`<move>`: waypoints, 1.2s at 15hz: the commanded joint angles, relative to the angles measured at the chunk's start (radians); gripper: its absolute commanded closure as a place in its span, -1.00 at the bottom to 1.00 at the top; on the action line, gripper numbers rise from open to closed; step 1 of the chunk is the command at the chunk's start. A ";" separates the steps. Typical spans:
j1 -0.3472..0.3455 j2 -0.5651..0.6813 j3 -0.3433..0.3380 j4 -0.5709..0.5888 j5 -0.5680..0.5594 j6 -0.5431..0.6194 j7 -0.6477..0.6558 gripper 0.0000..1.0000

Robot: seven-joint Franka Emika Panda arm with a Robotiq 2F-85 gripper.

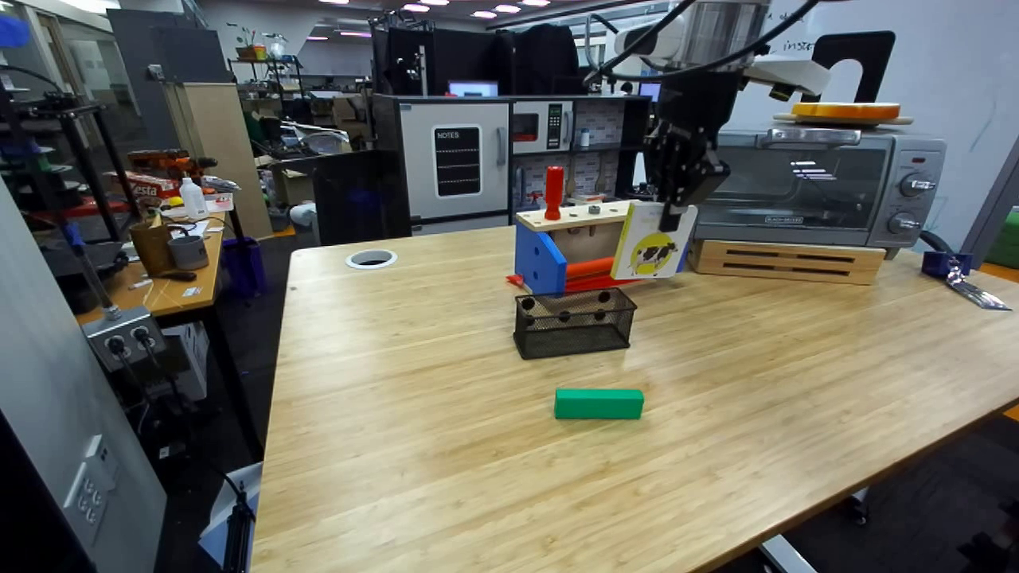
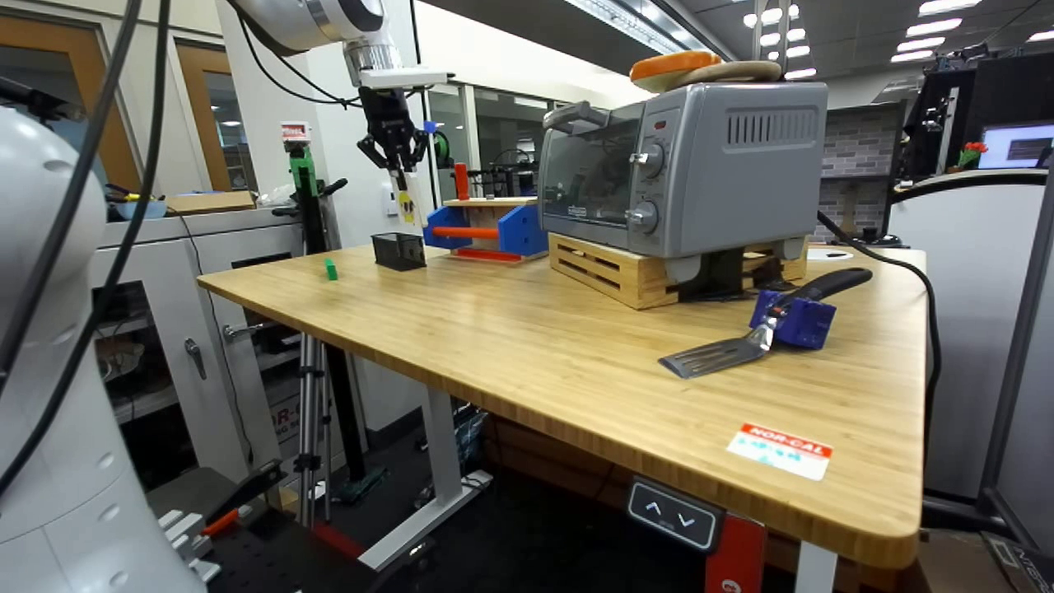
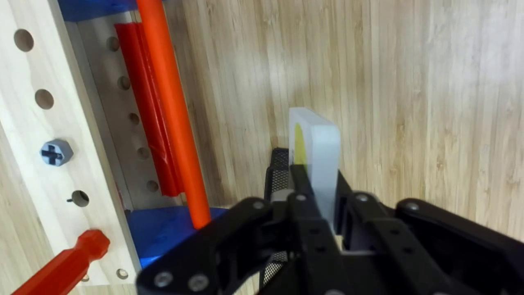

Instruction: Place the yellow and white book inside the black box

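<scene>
The end effector (image 3: 319, 172) pinches the book (image 1: 653, 243) by its flat sides, in the air near the black box (image 1: 575, 339); the book looks light, stiff, maybe slippery; hold its top middle.

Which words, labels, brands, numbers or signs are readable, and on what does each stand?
"NOTES": black panel on grey door
"BLACK+DECKER": toaster oven
"NOR-CAL": sticker on table
"inste…": whiteboard
"…esta": red carton
Up and down arrows: control panel
Book: none readable
Too blurred or small: sticker's handwriting, cabinet lettering, print near oven knobs, background text
</scene>
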 commanded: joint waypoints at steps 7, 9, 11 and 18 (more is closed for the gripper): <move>0.090 0.064 0.083 0.056 -0.026 -0.028 -0.009 0.93; 0.112 0.083 0.102 0.073 -0.035 -0.035 -0.012 0.93; 0.125 0.100 0.111 0.098 -0.047 -0.044 -0.014 0.93; 0.125 0.165 0.073 0.230 -0.149 -0.087 0.079 0.93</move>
